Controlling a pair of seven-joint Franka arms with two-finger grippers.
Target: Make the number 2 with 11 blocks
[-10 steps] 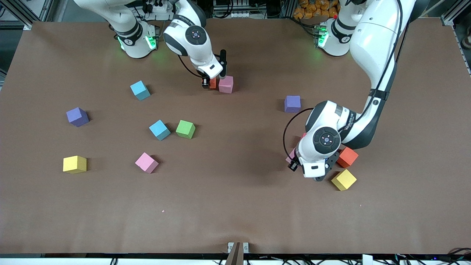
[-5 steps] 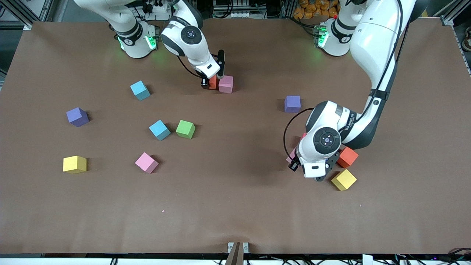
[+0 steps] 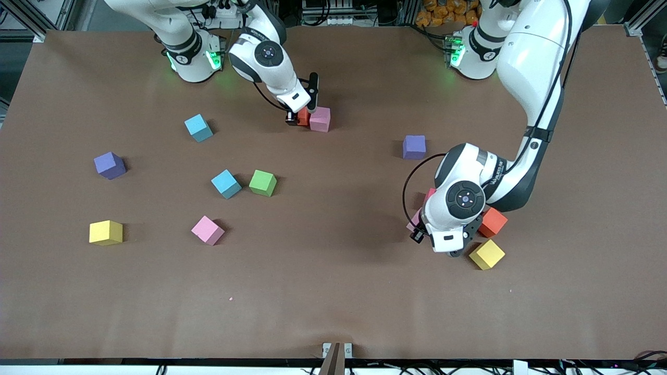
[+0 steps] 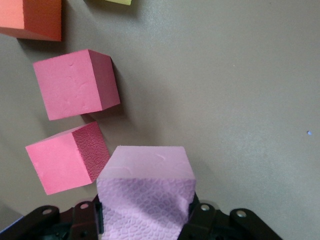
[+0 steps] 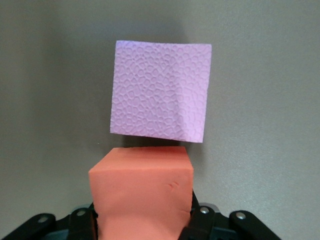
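the right end effector (image 3: 301, 115) is low near its arm's base, fingers clamped on an orange block (image 5: 141, 192). the left end effector (image 3: 436, 237), arm reaching out, is clamped on a pink block (image 4: 145, 192).

the left tool (image 4: 145, 220) grips a pink block (image 4: 146, 192) beside two crimson blocks (image 4: 75, 83).

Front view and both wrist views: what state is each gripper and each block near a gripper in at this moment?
left gripper: shut on pink block, above the table.
two crimson blocks: loose on the table, apart.
right gripper: shut on orange block.
second pink block: on the table, beside the held orange block.
yellow block: loose, near the left gripper.
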